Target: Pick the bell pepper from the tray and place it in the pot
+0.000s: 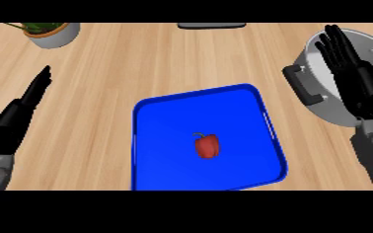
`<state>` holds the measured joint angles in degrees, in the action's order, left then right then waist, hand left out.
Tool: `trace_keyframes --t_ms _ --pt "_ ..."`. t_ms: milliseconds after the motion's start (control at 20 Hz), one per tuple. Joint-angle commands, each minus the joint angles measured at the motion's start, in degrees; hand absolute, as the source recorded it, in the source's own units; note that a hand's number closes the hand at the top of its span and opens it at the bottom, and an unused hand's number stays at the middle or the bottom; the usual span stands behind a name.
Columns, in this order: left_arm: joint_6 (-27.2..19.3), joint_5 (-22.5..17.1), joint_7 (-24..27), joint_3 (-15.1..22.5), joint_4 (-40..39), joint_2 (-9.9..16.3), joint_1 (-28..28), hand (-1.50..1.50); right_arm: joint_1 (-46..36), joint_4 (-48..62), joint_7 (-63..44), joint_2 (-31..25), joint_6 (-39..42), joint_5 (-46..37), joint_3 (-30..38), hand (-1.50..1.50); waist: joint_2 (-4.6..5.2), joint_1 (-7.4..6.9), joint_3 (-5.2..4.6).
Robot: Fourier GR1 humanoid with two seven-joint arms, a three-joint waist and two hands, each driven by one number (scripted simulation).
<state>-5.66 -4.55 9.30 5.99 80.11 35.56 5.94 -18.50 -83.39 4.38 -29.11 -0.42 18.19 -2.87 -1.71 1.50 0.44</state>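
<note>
Centrally, one small red bell pepper [207, 146] lies alone on one glossy blue rectangular tray [167, 113] set on the pale wooden counter [146, 59]. One grey metal pot [328, 96] with a black handle stands right of it. Two black hands: the right hand [348, 74] flat-fingered above the pot, the left hand [25, 106] straight-fingered at the left edge. One potted plant [51, 32] sits top left.

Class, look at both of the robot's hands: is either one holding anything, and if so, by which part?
Nothing is held. The left hand and right hand are both open, and the bell pepper lies untouched on the blue tray.
</note>
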Motion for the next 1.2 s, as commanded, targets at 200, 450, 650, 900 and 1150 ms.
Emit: trace_keyframes --t_ms 200,450,650,900,1150 --pt "-1.0 -7.8 -7.1 2.8 3.9 -12.5 3.8 0.00 -3.1 -4.6 -1.9 11.3 14.4 0.1 -22.4 -1.50 2.41 -6.37 -0.50" --pt "-2.6 -13.0 -14.2 2.4 4.2 -16.8 2.5 0.00 -2.6 -10.5 11.7 8.2 -1.5 -26.1 -25.7 -1.50 1.10 -1.92 -0.27" --pt "-7.5 -11.1 -18.8 5.5 9.7 -20.3 1.9 0.00 3.1 -15.7 23.2 4.9 -1.2 -31.1 -29.6 -1.50 1.12 -1.14 -0.30" --pt "-7.9 -11.2 -21.8 3.8 11.6 -18.5 1.5 0.00 2.1 -23.0 13.8 -5.9 1.7 -37.8 -25.8 -1.50 1.19 -0.95 -0.48" --pt "-8.9 -11.6 -24.5 3.0 13.9 -18.9 3.0 0.00 -0.2 -34.3 0.0 -12.2 10.9 -41.4 -26.7 -1.50 1.10 -0.83 -0.59"
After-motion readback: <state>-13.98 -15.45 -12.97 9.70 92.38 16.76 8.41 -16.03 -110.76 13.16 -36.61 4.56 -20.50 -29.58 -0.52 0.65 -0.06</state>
